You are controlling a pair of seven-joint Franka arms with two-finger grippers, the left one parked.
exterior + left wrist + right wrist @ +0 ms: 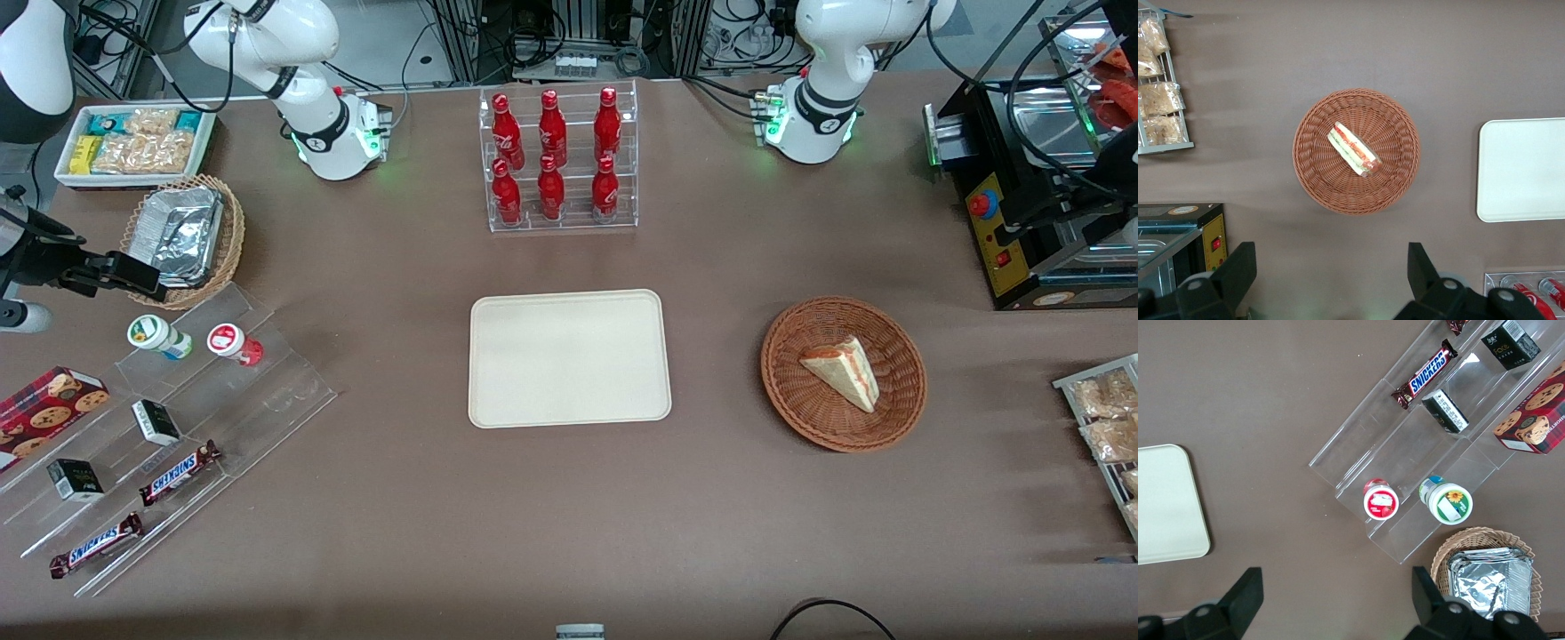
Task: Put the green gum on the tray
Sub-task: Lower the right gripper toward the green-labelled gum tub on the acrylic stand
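2 small gum bottles stand side by side on neighbouring steps of a clear acrylic display stand toward the working arm's end of the table: the green gum with its green-rimmed lid, and just beside it the red-lidded bottle; they are close but apart. 2 Snickers bars and 2 small dark boxes sit on the lower steps, nearer the front camera; a cookie box lies at the stand's end. The tray rests flat at mid-table, bare, well apart from the green gum. The gripper hangs high above the table with nothing between its fingers, which are spread wide; the green gum lies below it, untouched. A wicker basket of foil containers sits just beside the stand, farther from the front camera.
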